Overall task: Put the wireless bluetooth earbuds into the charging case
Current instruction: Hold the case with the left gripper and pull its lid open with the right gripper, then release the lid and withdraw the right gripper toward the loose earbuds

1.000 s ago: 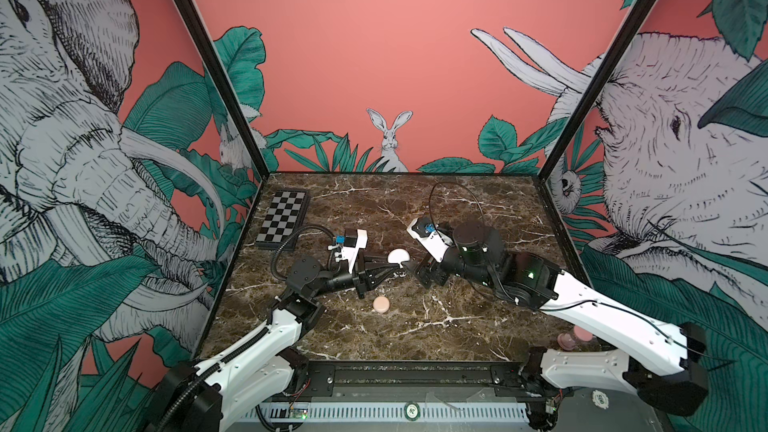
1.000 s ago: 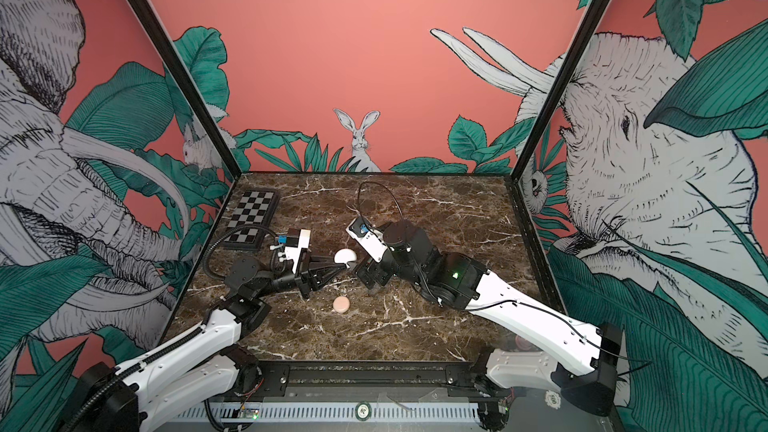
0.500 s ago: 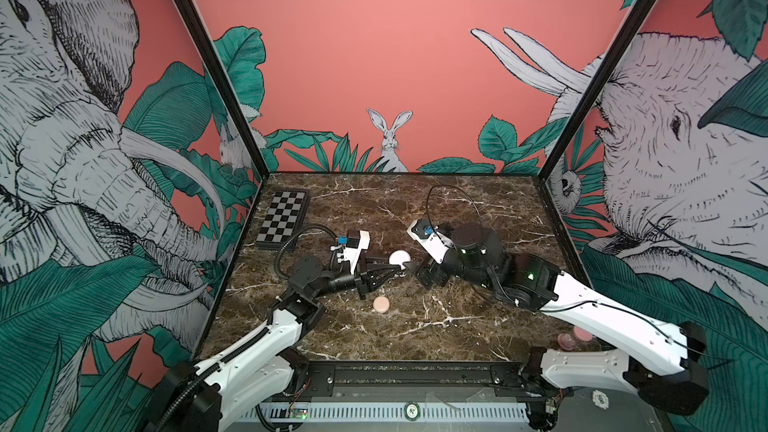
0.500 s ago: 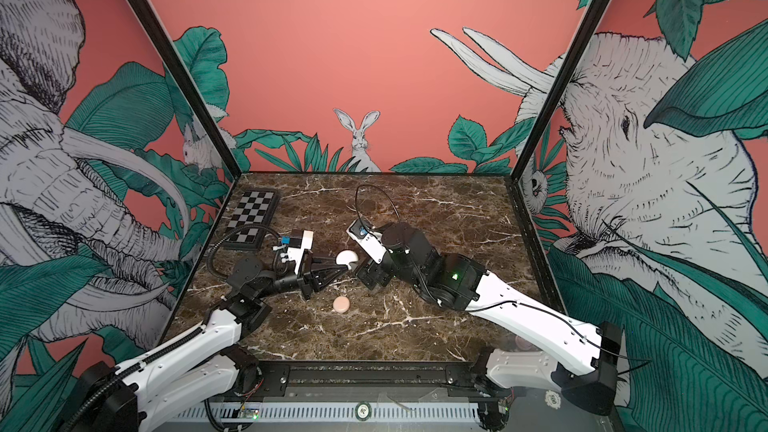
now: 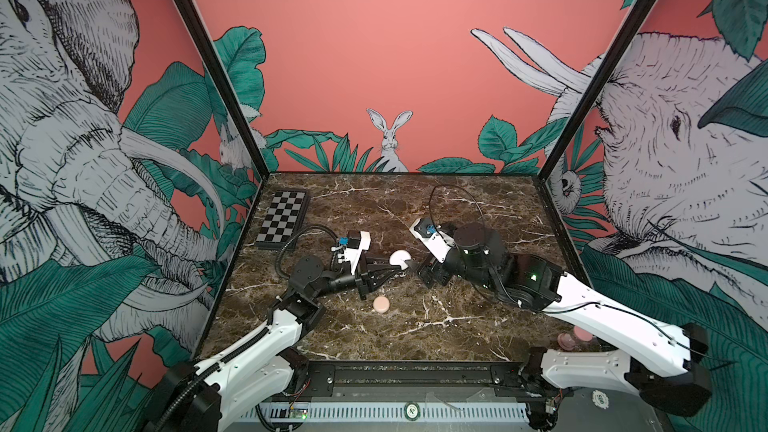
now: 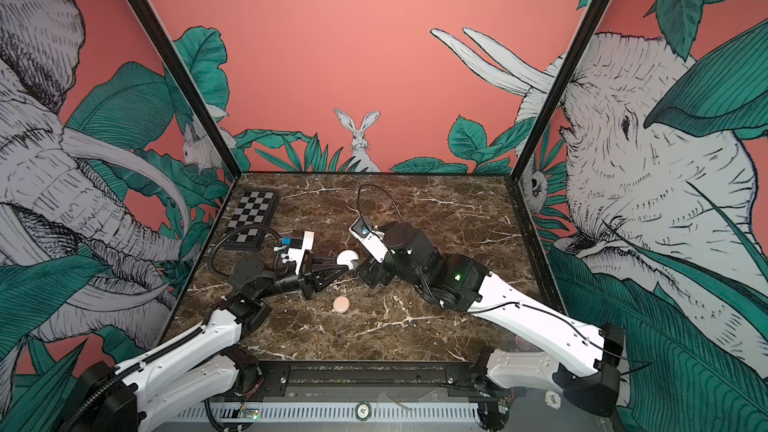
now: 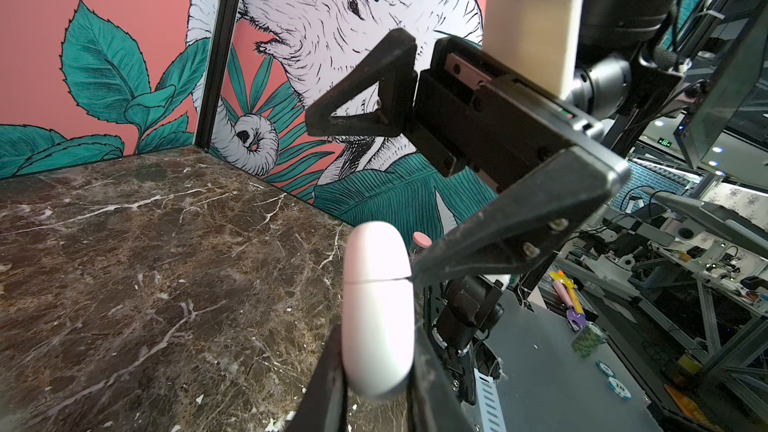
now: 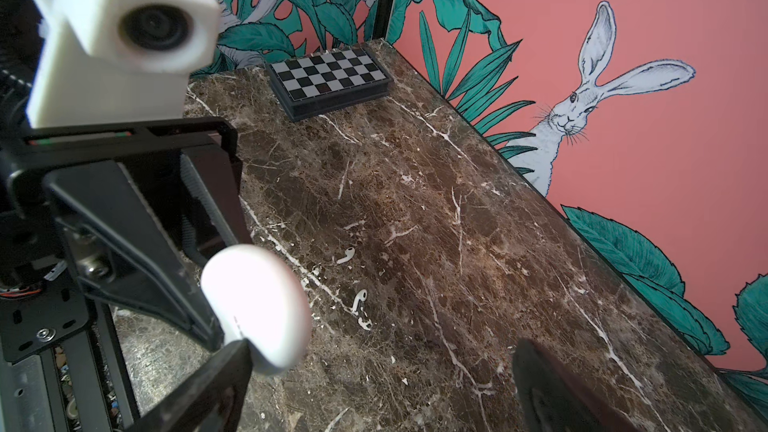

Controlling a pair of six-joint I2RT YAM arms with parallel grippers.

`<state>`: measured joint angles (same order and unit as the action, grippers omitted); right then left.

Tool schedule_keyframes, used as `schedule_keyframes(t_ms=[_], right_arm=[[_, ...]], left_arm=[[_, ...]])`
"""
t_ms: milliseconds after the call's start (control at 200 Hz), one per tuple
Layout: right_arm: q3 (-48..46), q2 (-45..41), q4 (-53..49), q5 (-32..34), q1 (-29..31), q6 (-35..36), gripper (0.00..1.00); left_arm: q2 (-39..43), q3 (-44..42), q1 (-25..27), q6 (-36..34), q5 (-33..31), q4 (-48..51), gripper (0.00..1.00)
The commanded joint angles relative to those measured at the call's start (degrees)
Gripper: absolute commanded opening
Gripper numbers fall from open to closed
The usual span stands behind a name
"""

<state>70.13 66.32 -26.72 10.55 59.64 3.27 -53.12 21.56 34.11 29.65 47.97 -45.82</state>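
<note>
Around the closed charging case [image 7: 376,284] the left gripper [image 5: 395,272] is clamped, offering its seam to the wide-open, empty right gripper [image 7: 361,201], seemingly for prying.

Your marble table [image 5: 457,209] is carrying a checkerboard box [image 5: 284,220] and, apart from it, two earbuds [image 8: 346,256] [image 8: 359,300] and a pink case [image 5: 381,304].

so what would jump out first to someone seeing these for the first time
Probably the white charging case, closed and pinched in the left gripper at mid-table, with the open right gripper facing it. Then the two white earbuds lying loose on the brown marble table, a pink puck nearer the front edge, and a checkerboard in the far left corner.
</note>
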Motion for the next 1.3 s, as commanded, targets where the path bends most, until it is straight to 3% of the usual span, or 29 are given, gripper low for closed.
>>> schedule_keyframes(t_ms=[0,390,530,795,1165,1240,1290], right_arm=[[2.2,-0.9,2.9,4.7,-0.5,0.0,0.96],[2.4,-2.9,2.6,4.2,-0.5,-0.5,0.98],[4.6,-4.5,0.6,4.5,-0.6,-1.9,0.98],[9.6,-9.1,-2.9,14.3,-3.2,-8.6,0.98],[3.3,-8.7,-5.4,-2.7,-18.3,-25.2,0.98],[1.6,-8.3,-4.9,-5.3,-19.7,-26.5,0.98],[0.3,-8.2,-4.1,-6.3,-19.8,-26.9,0.98]], left_arm=[[1.8,0.4,1.3,-1.3,4.2,-0.5,0.00],[3.2,0.5,1.4,-4.0,3.6,1.8,0.00],[6.2,0.7,1.5,-9.5,1.3,7.2,0.00],[14.3,-0.7,1.5,-23.1,-6.4,13.0,0.00],[17.9,0.7,1.5,-34.6,-10.0,19.9,0.00],[18.8,0.9,1.5,-33.3,-13.0,21.5,0.00],[19.3,1.5,1.5,-31.0,-18.6,23.2,0.00]])
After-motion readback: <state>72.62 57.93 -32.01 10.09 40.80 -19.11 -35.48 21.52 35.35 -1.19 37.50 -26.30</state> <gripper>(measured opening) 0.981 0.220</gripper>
